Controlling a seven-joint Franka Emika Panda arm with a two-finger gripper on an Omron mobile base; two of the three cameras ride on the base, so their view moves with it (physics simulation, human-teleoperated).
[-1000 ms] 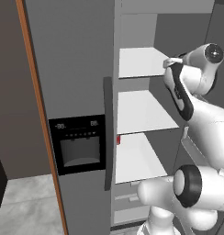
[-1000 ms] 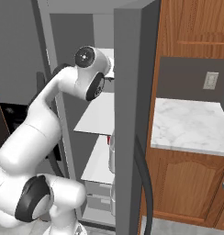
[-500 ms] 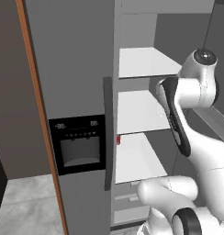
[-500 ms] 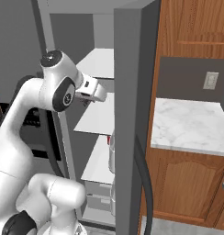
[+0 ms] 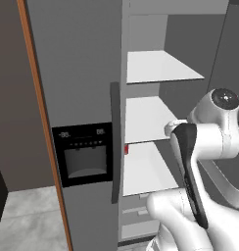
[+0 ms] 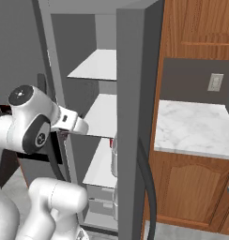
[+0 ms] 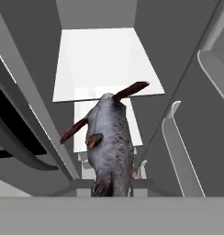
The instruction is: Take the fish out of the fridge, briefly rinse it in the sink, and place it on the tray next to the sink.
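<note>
Fish (image 7: 111, 147): grey body, reddish-brown fins, tail pointing away, hanging in my hand (image 7: 113, 183), whose fingers are apart, on either side of it. Below and beyond it I see the open fridge (image 7: 104, 64), white shelves and drawers.

The fridge (image 5: 87, 98) was seen from the left side by the left base view, from close up, with its shut door in front and the white shelves (image 5: 155, 68) behind. The same fridge was seen from the right side by the right base view, past its open door (image 6: 135, 117). The shelves were shared by both views. The hand view was pointed into the fridge, very close to the fish (image 7: 111, 147).
</note>
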